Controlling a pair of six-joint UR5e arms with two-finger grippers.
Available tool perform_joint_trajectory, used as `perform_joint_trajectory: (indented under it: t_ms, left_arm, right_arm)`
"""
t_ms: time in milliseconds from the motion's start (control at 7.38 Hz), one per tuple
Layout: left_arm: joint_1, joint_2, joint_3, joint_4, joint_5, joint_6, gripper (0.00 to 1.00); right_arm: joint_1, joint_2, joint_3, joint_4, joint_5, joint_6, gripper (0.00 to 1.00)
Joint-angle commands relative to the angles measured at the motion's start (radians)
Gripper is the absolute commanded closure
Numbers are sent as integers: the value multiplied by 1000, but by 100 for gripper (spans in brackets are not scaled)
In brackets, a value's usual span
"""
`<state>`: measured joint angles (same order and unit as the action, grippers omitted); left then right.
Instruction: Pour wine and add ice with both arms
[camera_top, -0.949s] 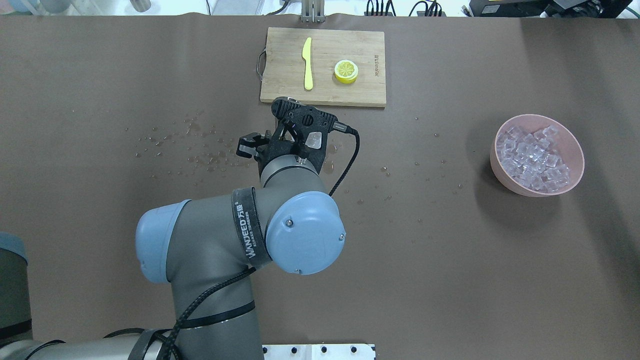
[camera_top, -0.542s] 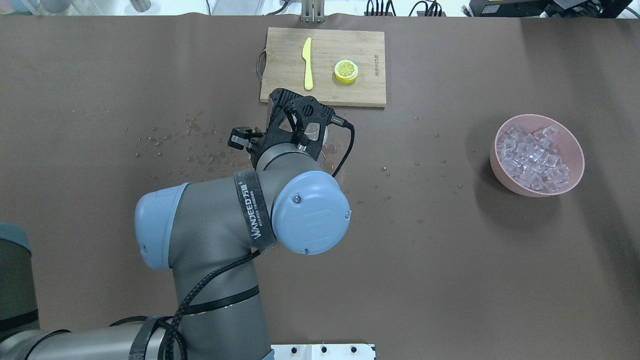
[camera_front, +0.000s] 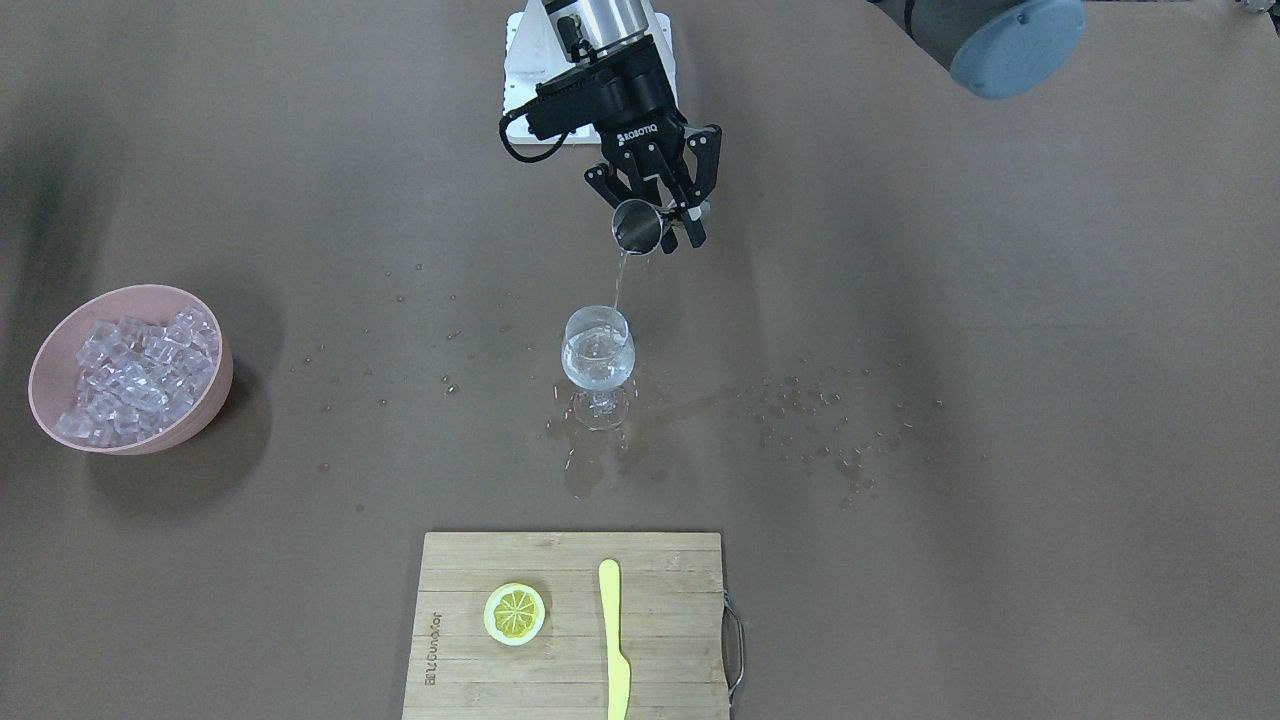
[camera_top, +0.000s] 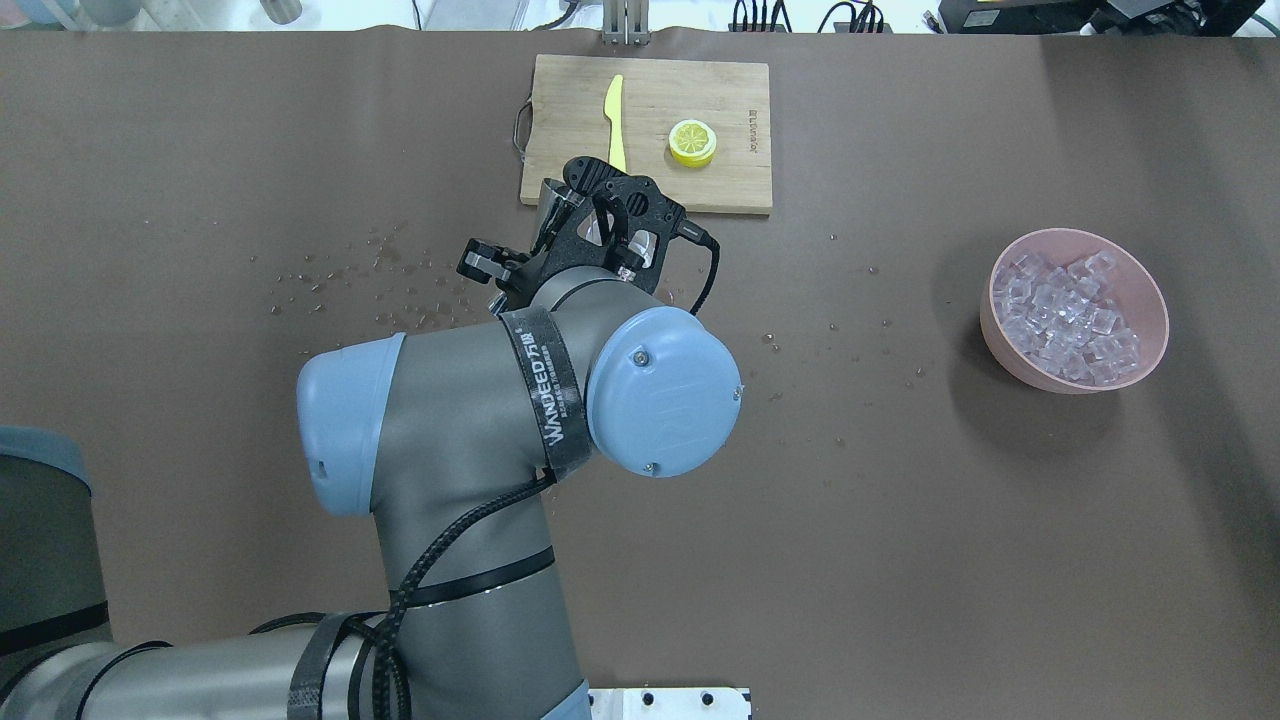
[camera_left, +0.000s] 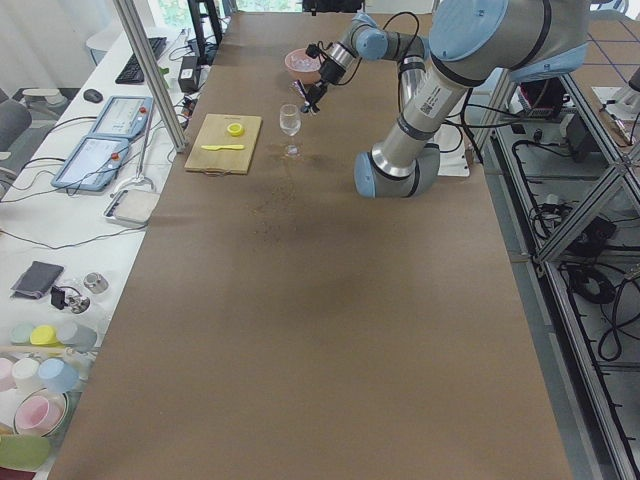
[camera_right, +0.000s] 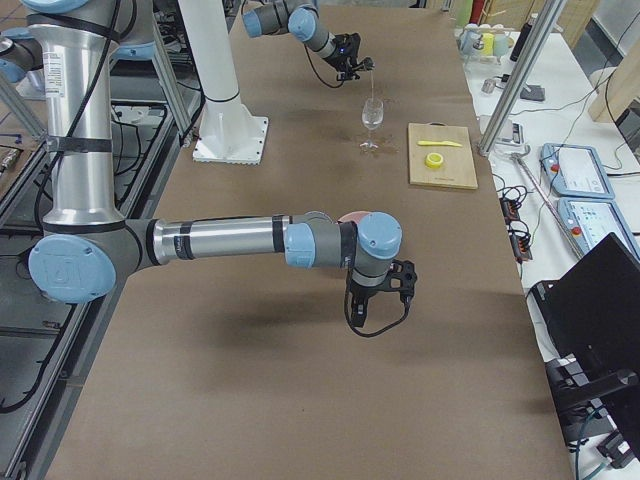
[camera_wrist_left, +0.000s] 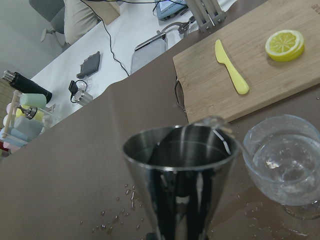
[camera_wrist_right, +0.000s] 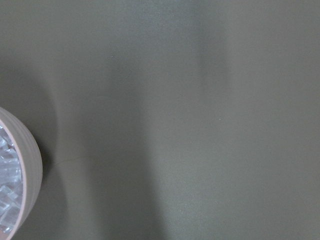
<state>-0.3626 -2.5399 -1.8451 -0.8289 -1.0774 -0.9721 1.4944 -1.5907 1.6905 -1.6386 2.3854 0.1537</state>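
This was a robotics lab, not a kitchen. A long table under a brown sheet (camera_left: 300, 330) carried a white fixed pedestal (camera_right: 215, 80) and silver-grey jointed robot arms with pale blue joint caps (camera_right: 220, 240), with aluminium-profile posts (camera_left: 160, 95) at its edge. A white side bench (camera_left: 60, 230) held pale blue teach pendants (camera_left: 122, 115). Loose black cables (camera_left: 590, 290) lay in metal racks along the other side.

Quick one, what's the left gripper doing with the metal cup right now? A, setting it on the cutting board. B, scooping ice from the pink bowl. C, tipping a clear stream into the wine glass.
C: the left gripper holds the metal cup tilted above the wine glass, with a thin clear stream falling from its lip into it.
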Motion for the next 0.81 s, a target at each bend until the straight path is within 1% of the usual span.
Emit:
perform_joint_trajectory:
  t_ms: [0, 271, 542, 678]
  left_arm:
    - [-1, -40, 27, 71, -2, 6, 100]
    - [-1, -92, 75, 117, -1, 6, 100]
    - [1, -97, 113, 117, 5, 6, 100]
    - [-1, -95, 113, 125, 8, 7, 100]
  right_arm:
    - [0, 0, -3, -1, 0, 1, 0]
    - [0, -2, -5, -3, 0, 1, 0]
    - [0, -6, -9, -3, 0, 1, 0]
    - [0, -6, -12, -3, 1, 1, 0]
